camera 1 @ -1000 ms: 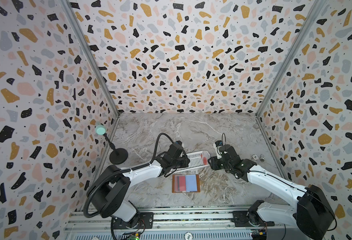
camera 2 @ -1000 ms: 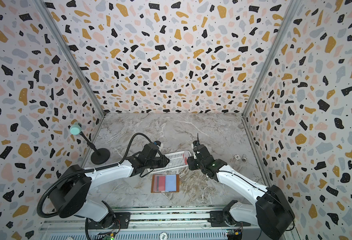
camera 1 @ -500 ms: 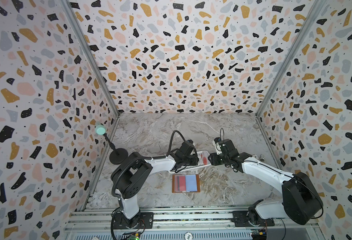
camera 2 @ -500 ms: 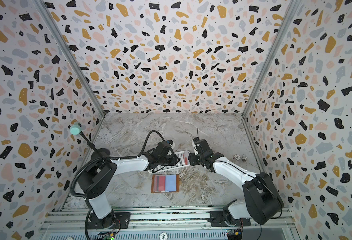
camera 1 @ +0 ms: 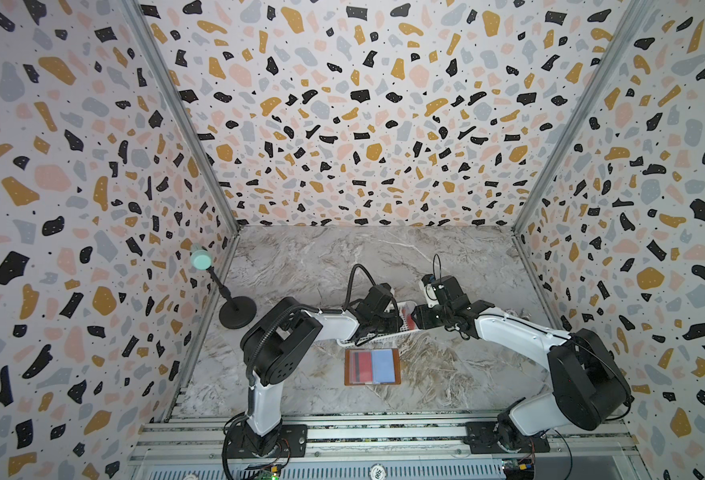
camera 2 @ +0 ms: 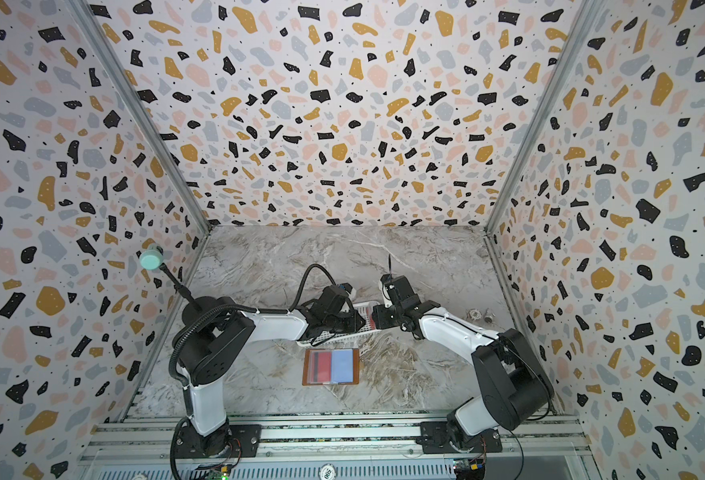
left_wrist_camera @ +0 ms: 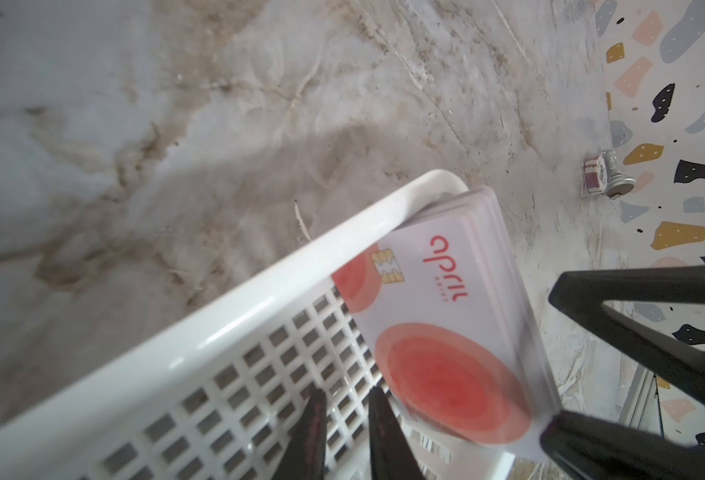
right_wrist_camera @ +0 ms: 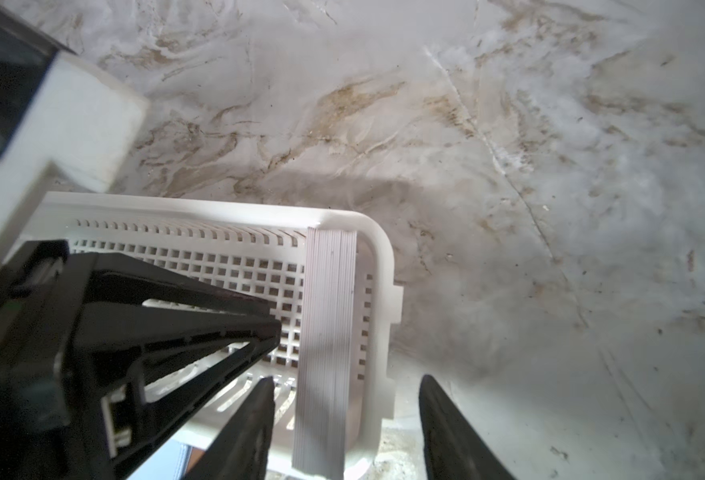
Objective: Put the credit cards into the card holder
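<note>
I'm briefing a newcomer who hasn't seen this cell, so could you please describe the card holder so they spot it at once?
On the marble table, find the white basket near the middle. Just below it in both top views lies the card holder, open and flat: the only tan-edged rectangle, half dark red, half pale blue.
</note>
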You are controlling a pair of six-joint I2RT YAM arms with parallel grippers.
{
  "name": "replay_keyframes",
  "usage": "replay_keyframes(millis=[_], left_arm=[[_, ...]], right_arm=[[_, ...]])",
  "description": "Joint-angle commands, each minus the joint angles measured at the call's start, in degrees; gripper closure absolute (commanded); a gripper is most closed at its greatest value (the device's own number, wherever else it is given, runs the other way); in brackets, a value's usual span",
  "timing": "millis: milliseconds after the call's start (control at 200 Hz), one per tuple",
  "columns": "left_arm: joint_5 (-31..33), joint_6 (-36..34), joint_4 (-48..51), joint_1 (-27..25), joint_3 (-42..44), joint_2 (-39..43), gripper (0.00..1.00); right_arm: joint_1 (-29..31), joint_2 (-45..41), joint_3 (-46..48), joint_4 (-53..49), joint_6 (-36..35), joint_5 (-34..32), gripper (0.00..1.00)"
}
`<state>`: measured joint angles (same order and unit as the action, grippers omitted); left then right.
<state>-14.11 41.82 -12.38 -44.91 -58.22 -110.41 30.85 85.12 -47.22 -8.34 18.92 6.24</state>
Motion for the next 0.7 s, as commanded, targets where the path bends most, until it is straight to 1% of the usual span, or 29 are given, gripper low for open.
replay_keyframes(millis=[0, 325, 696], left_arm=[[-1.41, 0.87, -3.59, -0.44, -2.15, -0.72, 0.78], [-1.76, 1.86, -3.71, -0.53, -2.87, -2.17, 0.81], [-1.27, 3.28, -2.93, -0.53, -2.50, -3.70, 0.80]], right_arm=[[-0.13, 0.01, -2.25, 0.46, -1.07, 0.50, 0.43], [-0.18, 1.71, -2.85, 0.71, -0.74, 0.21, 0.43], [0.55, 4.49, -4.09, 0.63, -1.04, -0.87, 0.43]])
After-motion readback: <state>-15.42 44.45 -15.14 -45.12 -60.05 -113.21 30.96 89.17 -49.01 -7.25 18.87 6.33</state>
